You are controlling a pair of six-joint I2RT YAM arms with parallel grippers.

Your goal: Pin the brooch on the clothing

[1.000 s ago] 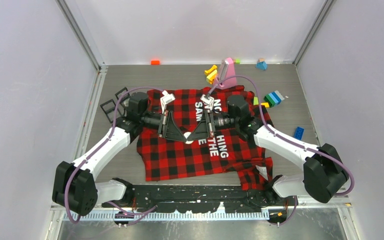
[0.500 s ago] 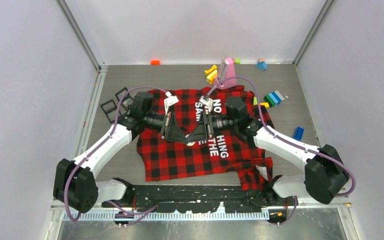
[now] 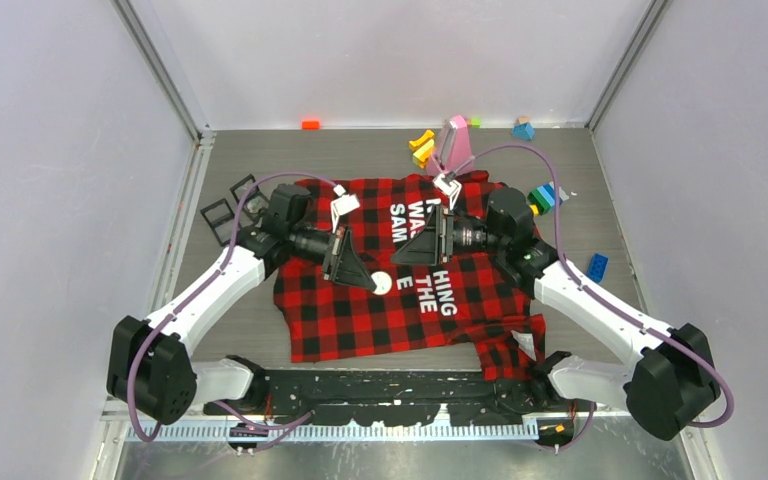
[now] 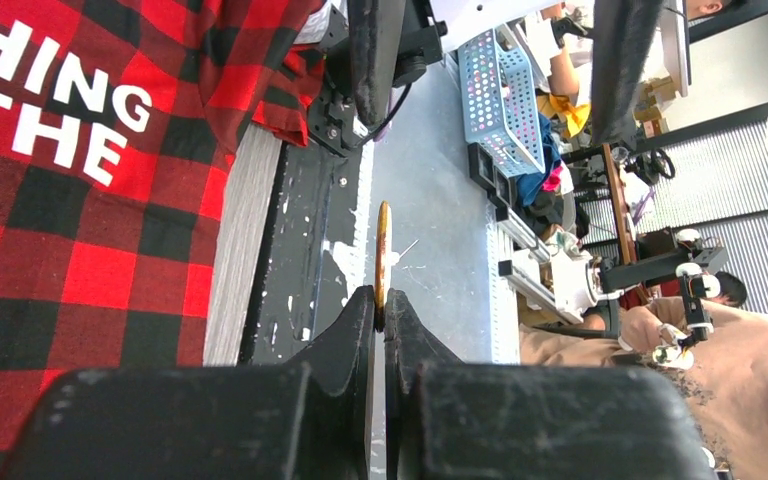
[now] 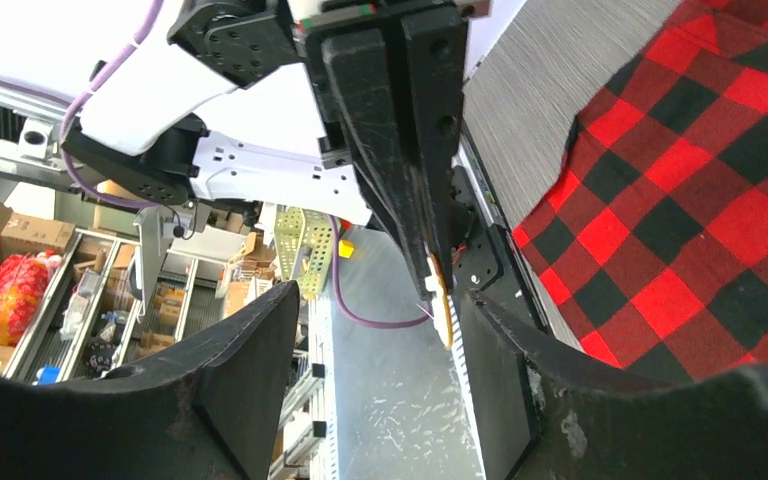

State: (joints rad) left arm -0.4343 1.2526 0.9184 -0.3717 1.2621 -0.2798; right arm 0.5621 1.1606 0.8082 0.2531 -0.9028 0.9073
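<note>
left gripper (image 4: 380,300) pinched tight on brooch (image 4: 383,245), thin gold disc seen edge-on, poking past tips. right gripper (image 5: 380,305) jaws spread wide, holding nothing, facing left one. both over red-check shirt (image 3: 360,320), spread on table (image 3: 260,160).

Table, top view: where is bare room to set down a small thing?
Free: the far strip of table between the orange block, the checked shirt and the black frames. Crowded: the far right, around the yellow blocks and blue brick.
</note>
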